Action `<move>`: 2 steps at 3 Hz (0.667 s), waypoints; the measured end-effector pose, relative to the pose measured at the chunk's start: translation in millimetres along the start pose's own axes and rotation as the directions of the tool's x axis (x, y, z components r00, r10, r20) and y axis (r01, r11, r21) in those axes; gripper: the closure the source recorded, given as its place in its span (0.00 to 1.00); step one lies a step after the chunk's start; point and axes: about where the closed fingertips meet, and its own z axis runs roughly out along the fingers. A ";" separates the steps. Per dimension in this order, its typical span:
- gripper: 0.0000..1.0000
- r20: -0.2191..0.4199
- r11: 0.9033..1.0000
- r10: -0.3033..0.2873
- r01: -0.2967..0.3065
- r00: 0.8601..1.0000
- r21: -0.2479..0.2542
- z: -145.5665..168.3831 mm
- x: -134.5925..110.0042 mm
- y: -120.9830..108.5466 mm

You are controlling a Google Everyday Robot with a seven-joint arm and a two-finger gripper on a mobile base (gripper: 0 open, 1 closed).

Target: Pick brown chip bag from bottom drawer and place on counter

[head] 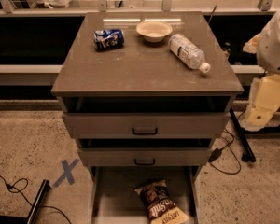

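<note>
The end effector (263,107) hangs off the cabinet's right side; it is wide open. Well below and left of it, the brown chip bag (159,203) lies flat in the pulled-out bottom drawer (107,195). Left of it and higher, the worktop (144,71) carries a blue can (108,38), a bowl (154,30) and a bottle (188,52).

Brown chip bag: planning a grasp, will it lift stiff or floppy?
The brown chip bag likely flops and weighs little: crinkled, puffy skin. Flat in the bottom drawer, it may slide if pushed. The claw hangs right of the counter.
</note>
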 end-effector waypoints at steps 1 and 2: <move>0.00 0.018 0.999 -0.028 0.029 0.999 -0.029 49.4 20.7 26.7; 0.00 0.024 1.000 -0.008 0.009 1.000 -0.022 68.1 50.1 44.3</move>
